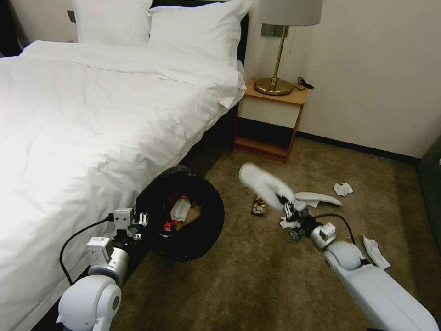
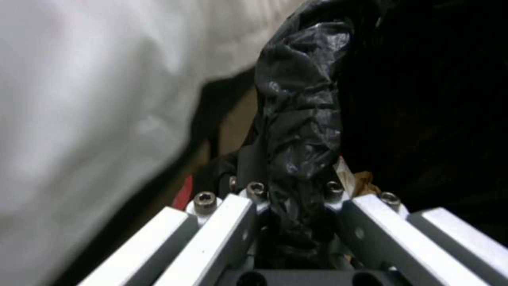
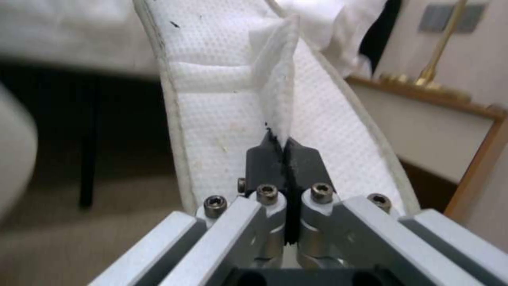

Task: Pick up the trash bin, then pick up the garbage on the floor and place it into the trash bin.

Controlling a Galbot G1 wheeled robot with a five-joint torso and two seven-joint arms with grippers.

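We hold the trash bin [image 1: 202,230] tilted beside the bed [image 1: 92,128], our left gripper [image 2: 293,194] clamped on its bag rim. Our right gripper [image 3: 283,155] pinches 1 slipper [image 1: 264,184] aloft; 1 other slipper [image 1: 319,198], 3 tissues and 1 gold wrapper [image 1: 258,206] lie on the carpet.

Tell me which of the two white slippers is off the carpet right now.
The slipper pinched by its strap in the right pincer, raised above the floor. The other slipper lies flat on the carpet just beyond it.

Glare bleaches the bed [image 1: 92,115]; deep shadow lies beneath its edge. The raised slipper [image 1: 264,184] smears with motion blur, and wrist-view backgrounds are soft.
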